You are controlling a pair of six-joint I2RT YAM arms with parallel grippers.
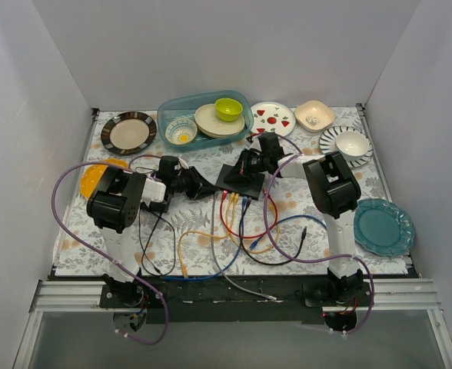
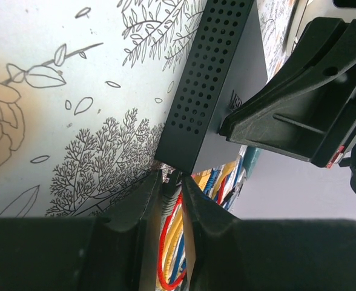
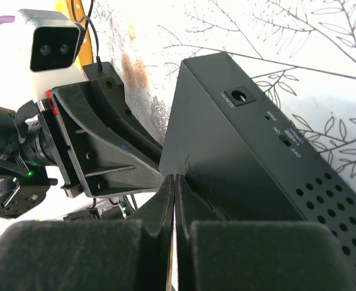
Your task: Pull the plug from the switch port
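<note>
The switch (image 1: 237, 181) is a flat black box in the middle of the table, with red, yellow and blue cables (image 1: 234, 219) running from its near edge. In the left wrist view its perforated side (image 2: 208, 73) fills the upper middle. My left gripper (image 2: 171, 179) is at the switch's corner, shut on the plug (image 2: 169, 197), a grey ribbed boot with a red cable behind it. In the top view this left gripper (image 1: 207, 187) sits at the switch's left end. My right gripper (image 3: 175, 177) is shut with nothing in it, its tips resting on the switch's top (image 3: 238, 170).
A clear tub (image 1: 203, 119) with bowls, a striped plate (image 1: 128, 132), a strawberry plate (image 1: 272, 118) and a beige bowl (image 1: 314, 115) line the back. A teal plate (image 1: 383, 225) lies right, a yellow plate (image 1: 95, 178) left. Loose cables spread toward the near edge.
</note>
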